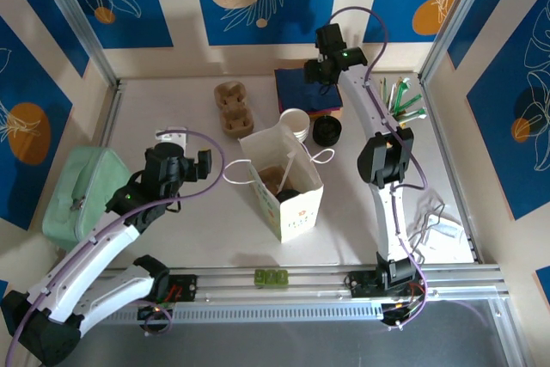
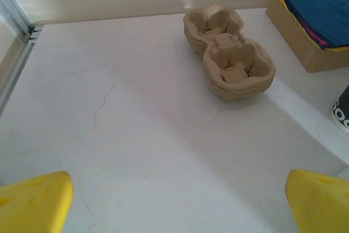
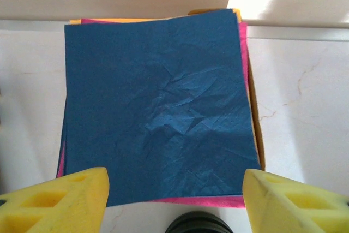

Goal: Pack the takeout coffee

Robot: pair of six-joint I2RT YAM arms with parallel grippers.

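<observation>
Both arms hover with open jaws; the coffee sits in the bag.
The right gripper (image 3: pixel 174 181) hangs partly open and empty over the stack of blue napkins (image 3: pixel 158 102) at the far edge. The left gripper (image 2: pixel 177 189), fully parted, faces the stacked pulp cup carriers (image 2: pixel 229 53). The takeout coffee (image 1: pixel 290 194), seen as a black lid, stands inside the white paper bag (image 1: pixel 296 212) at mid-table.

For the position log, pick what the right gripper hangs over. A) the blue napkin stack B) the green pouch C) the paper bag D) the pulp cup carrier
A: the right wrist view looks straight down on the blue napkin stack, framed between the open fingers of the right gripper.
</observation>
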